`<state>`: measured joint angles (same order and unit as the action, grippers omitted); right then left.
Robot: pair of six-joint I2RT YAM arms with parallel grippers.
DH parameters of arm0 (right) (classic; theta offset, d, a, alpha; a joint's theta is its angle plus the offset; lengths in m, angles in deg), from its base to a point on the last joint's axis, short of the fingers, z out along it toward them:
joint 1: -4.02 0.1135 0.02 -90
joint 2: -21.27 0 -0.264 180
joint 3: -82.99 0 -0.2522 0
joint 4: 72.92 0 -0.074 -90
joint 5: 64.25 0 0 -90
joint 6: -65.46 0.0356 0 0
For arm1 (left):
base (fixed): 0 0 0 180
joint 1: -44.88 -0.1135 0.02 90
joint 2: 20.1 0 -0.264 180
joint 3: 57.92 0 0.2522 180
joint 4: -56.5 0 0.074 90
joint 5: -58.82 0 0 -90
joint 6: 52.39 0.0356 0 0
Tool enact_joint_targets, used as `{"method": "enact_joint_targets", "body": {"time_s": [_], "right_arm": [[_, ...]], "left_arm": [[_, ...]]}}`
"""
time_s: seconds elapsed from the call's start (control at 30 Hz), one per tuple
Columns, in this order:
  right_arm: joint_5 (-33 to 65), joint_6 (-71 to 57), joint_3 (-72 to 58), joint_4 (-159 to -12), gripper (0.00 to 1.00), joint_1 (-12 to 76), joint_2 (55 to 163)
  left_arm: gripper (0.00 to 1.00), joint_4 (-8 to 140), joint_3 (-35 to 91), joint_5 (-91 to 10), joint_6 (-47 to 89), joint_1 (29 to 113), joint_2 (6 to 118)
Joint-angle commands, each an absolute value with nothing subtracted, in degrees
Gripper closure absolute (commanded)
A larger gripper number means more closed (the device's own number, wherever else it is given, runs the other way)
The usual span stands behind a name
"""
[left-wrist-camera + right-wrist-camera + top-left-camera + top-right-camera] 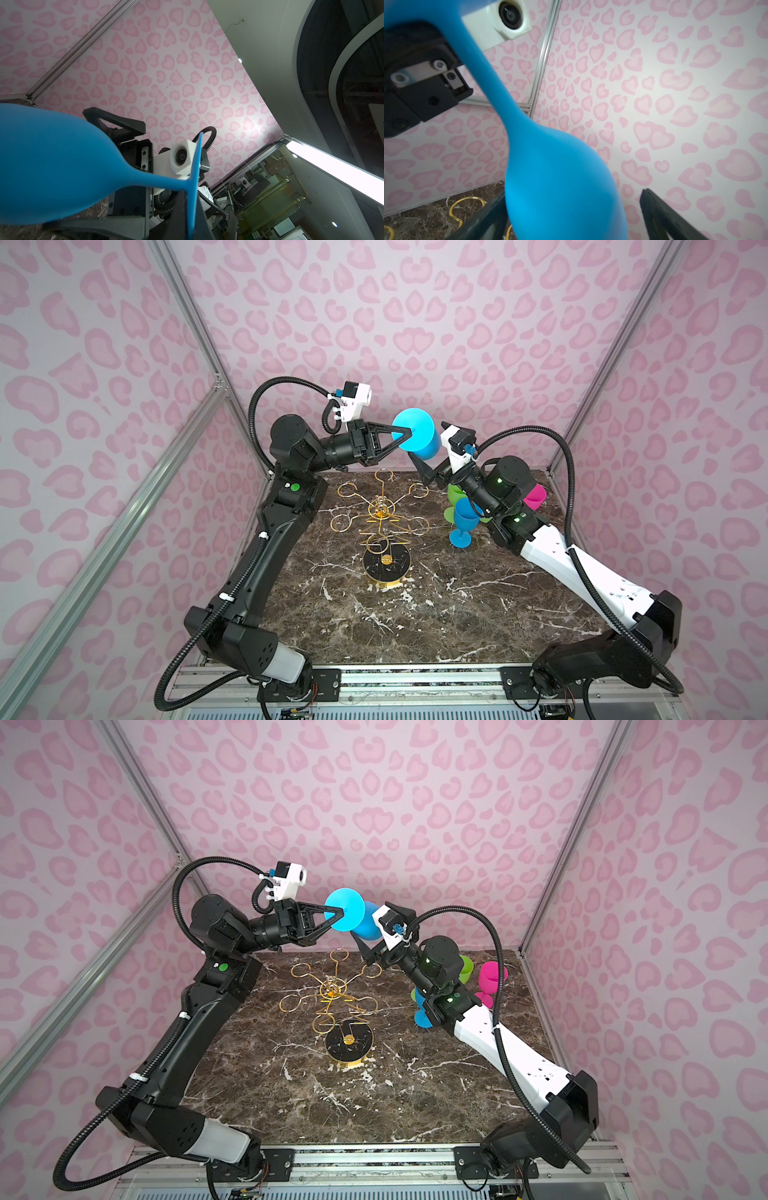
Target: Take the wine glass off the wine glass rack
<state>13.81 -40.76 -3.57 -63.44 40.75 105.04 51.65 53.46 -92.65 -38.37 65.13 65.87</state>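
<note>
Filling the floor of the cell, the dark marble table (415,614) carries the wine glass rack (382,508), a gold wire stand on a round black base. All of its loops are empty. Green (455,493), blue (463,518) and pink (536,495) glasses stand together on the right of the table.

The wine glass (419,437) is off the rack, held in the air above its far side and tipped, with its foot toward the left arm. It is opaque matte blue with a rounded bowl, a thick stem and a flat disc foot.

It looks like plastic or silicone, so it is probably light, tough and not very slippery. The stem (158,178) beside the foot makes a sound hold, and the bowl offers a wider one.

The left gripper (406,432) is clamped on the foot. The right gripper (571,212) has its jaws spread wide on either side of the bowl, not yet pressing it.
</note>
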Motion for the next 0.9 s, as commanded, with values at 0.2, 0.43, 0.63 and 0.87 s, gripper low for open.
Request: {"method": "enact_joint_targets", "body": {"time_s": [0.2, 0.43, 0.63, 0.87], "right_arm": [[12.2, -39.1, -0.7, -61.5, 0.09, 40.4, 108.6], [11.9, -38.2, -1.2, -62.9, 0.26, 40.4, 107.6], [12.9, -35.5, -1.6, -67.6, 0.27, 40.2, 104.7], [12.5, -25.8, 1.0, -85.2, 0.35, 35.3, 98.3]], "left_arm": [[0.97, 44.0, 52.8, -93.4, -44.4, 65.2, 65.2], [0.97, 44.0, 52.6, -93.3, -45.1, 65.3, 65.5], [0.51, 44.5, 52.8, -92.6, -43.0, 65.2, 65.9], [0.25, 50.6, 52.3, -89.7, -25.4, 64.7, 63.9]]}}
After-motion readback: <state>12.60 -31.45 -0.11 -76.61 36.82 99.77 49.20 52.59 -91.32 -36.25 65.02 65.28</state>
